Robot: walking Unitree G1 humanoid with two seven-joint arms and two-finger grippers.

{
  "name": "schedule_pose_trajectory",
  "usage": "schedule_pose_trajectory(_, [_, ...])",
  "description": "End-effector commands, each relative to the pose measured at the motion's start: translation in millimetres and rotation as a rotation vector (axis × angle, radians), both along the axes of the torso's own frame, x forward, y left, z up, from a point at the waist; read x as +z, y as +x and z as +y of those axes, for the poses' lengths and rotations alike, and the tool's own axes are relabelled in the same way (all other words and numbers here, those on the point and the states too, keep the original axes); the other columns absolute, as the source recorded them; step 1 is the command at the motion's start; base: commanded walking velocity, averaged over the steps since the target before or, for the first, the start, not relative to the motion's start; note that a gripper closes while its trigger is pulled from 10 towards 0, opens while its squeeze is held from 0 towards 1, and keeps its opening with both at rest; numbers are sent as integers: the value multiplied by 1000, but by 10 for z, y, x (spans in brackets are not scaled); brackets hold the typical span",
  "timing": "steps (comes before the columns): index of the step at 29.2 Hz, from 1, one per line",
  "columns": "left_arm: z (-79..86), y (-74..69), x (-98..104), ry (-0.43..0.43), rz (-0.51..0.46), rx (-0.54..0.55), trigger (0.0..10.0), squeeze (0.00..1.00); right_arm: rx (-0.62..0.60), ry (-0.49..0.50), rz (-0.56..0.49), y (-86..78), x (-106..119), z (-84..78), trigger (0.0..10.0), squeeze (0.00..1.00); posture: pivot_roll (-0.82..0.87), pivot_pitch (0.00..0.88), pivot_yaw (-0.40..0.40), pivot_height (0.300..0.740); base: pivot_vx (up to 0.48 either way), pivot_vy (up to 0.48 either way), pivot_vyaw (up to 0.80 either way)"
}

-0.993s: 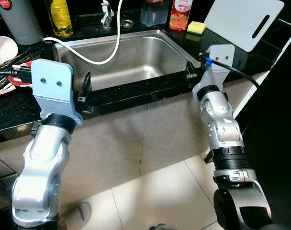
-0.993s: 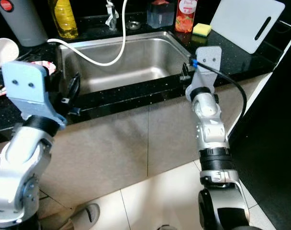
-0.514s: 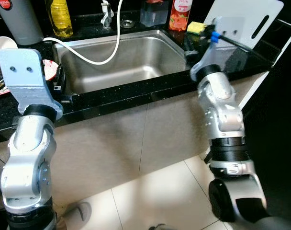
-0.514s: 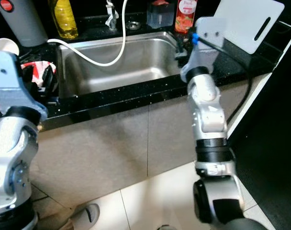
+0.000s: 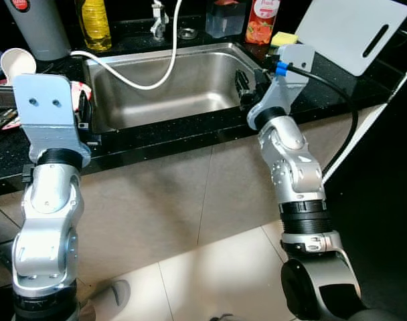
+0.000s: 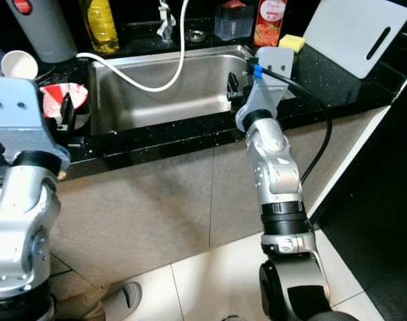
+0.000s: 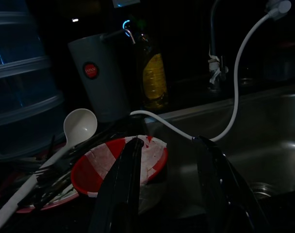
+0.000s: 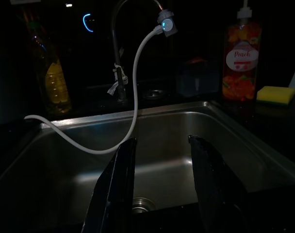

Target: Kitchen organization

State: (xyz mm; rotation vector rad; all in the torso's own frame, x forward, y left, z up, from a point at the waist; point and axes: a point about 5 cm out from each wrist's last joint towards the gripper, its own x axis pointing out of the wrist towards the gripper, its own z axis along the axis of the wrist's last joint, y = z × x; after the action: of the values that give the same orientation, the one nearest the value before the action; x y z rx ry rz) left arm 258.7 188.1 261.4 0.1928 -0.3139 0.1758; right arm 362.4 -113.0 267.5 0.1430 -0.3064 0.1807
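Observation:
A red-and-white bowl (image 7: 104,162) sits on the black counter left of the steel sink (image 5: 170,80), beside a white ladle (image 7: 79,125) and dark cutlery. My left gripper (image 7: 168,141) hovers open just in front of the bowl, at the sink's left rim, holding nothing. My right gripper (image 8: 162,140) is open and empty above the sink's right front part, pointing across the basin. A white hose (image 8: 133,111) runs from the faucet (image 8: 119,34) and droops into the sink.
Along the back stand a grey jug (image 7: 96,82), a yellow oil bottle (image 5: 96,23), a peach soap bottle (image 8: 238,60) and a yellow sponge (image 8: 272,94). A white cutting board (image 5: 354,33) leans at the far right.
My left gripper moved left from the sink's front edge to the bowl. The right gripper rose from the sink's front right corner, then swung left over the basin. The camera shifted slightly.

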Motion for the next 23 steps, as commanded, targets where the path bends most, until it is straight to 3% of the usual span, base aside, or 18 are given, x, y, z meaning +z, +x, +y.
schedule_pose_trajectory(1, [-20, 16, -67, 5, 16, 9, 10000, 0, 8, 24, 29, -15, -38, 12, 10000, 0, 198, 0, -11, 740, 0, 0, 0])
schedule_pose_trajectory(9, [-90, 48, -121, -38, 11, -19, 10000, 0, 11, 57, 72, -4, -111, 34, 10000, 0, 164, 0, -17, 740, 0, 0, 0])
schedule_pose_trajectory(16, [-143, 78, -125, -26, -3, -48, 10000, 0, 0, 88, 67, -9, -113, -5, 10000, 0, 155, 0, -8, 740, 0, 0, 0])
schedule_pose_trajectory(23, [-137, 107, -113, -24, -14, -48, 10000, 0, 5, 54, 70, -20, -142, 14, 10000, 0, 156, 0, -8, 740, 0, 0, 0])
